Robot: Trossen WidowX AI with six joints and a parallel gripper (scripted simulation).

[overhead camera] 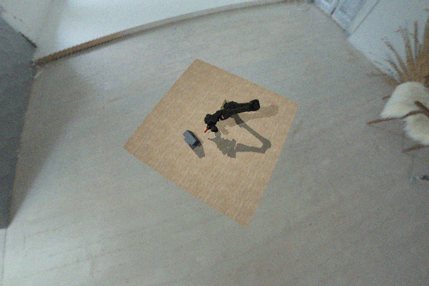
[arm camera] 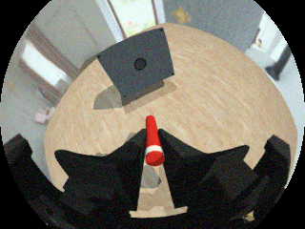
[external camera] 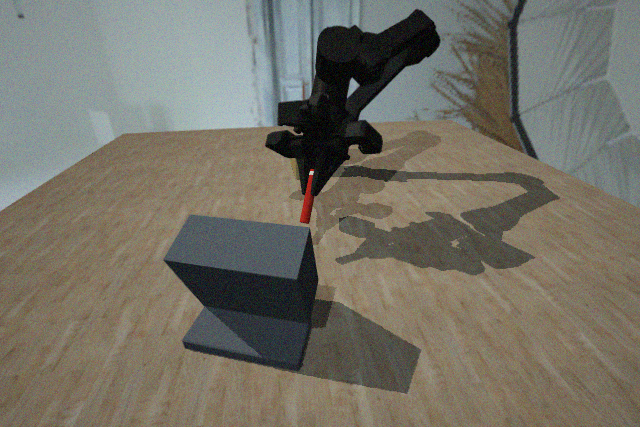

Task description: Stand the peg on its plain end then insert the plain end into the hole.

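The red peg is held off the table, tilted. Its white band is at the end nearer the wrist camera, and its plain end points away toward the panel. My gripper is shut on the peg, close to the panel. The dark grey sloped panel stands in front, its face turned to the wrist view. The round hole shows in that face, with nothing in it. The peg's plain end is apart from the panel. The exterior camera sees the panel's back, so the hole is hidden there.
The wooden table top lies under the arm and panel. The panel's foot plate rests on it. Shadows of the arm and panel fall across the wood. A yellowish object is partly hidden behind the arm.
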